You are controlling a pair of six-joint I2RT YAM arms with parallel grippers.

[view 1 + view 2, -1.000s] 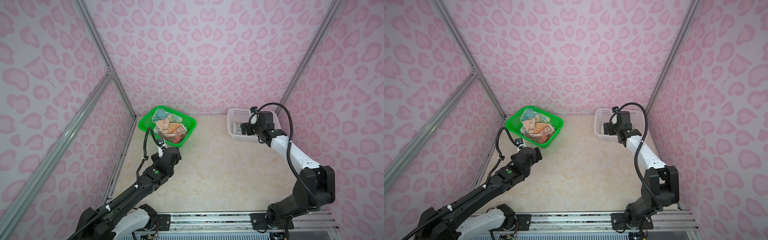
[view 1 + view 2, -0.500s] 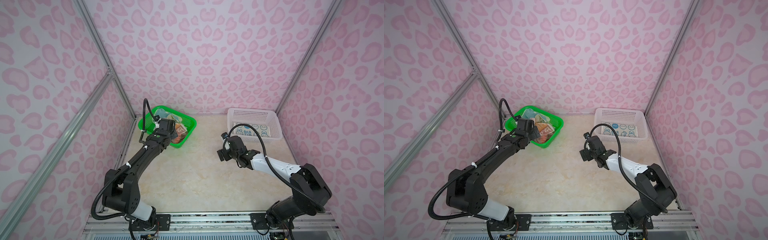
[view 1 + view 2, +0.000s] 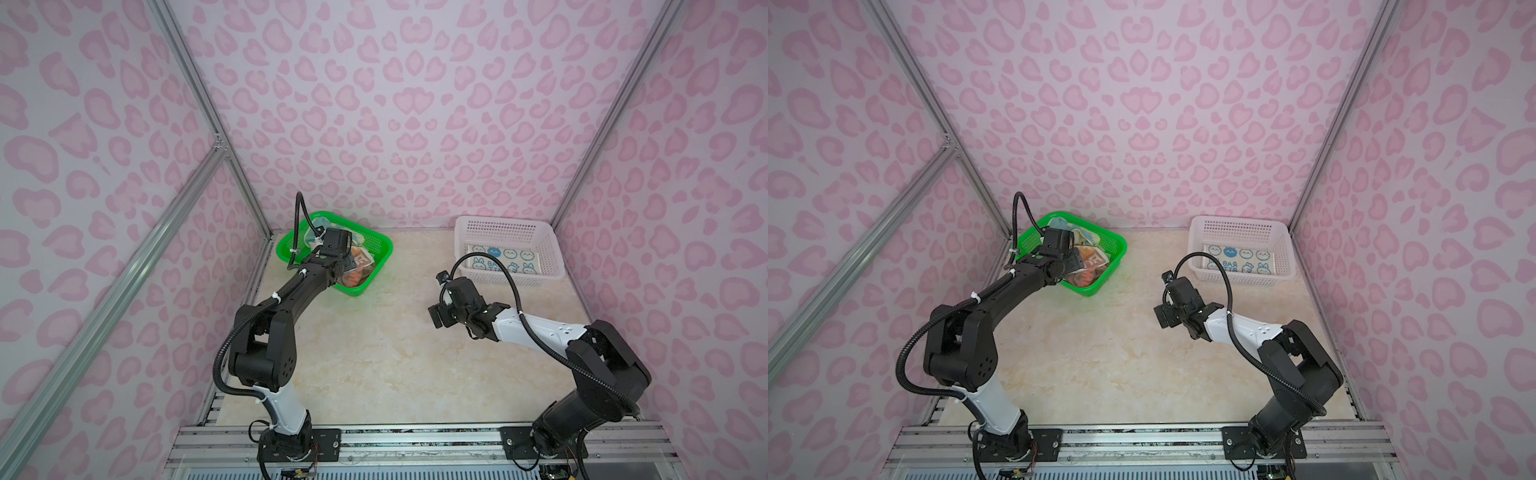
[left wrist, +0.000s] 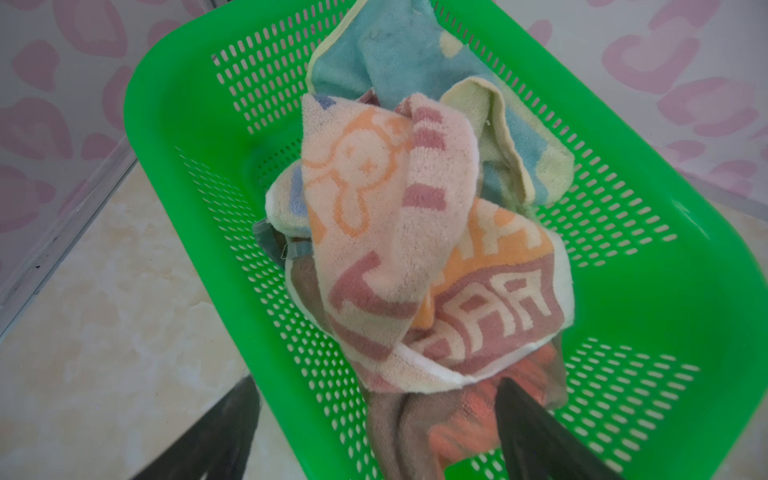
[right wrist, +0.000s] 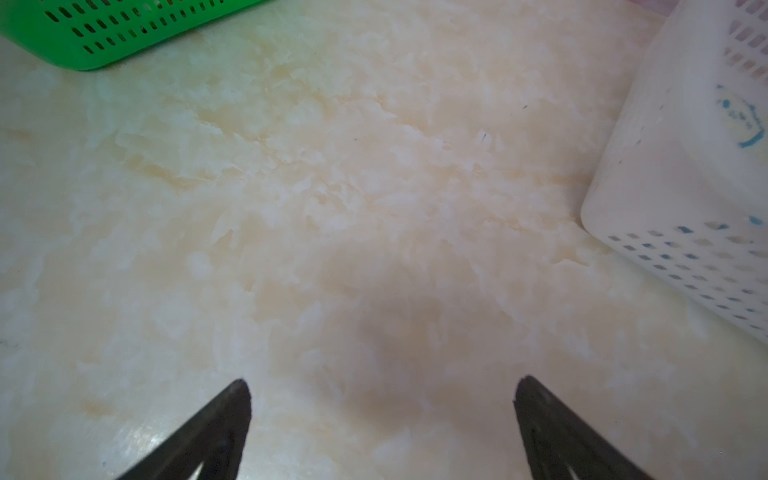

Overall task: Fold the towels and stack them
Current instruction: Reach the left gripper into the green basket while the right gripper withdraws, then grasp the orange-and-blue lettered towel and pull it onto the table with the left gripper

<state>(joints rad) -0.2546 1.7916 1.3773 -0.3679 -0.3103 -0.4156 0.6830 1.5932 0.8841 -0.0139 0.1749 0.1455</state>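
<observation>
Gleaming cream marbled tabletop between pink-patterned walls and aluminium posts

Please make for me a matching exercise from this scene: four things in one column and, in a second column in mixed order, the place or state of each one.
Column one:
1. rabbit towel
2. lettered towel
3. left gripper
4. right gripper

Column two:
a. open, above the bare table
b. crumpled, uppermost in the green basket
c. lying flat in the white basket
d. open, over the green basket

Right pairs: 1-c; 2-b; 3-d; 4-a.
</observation>
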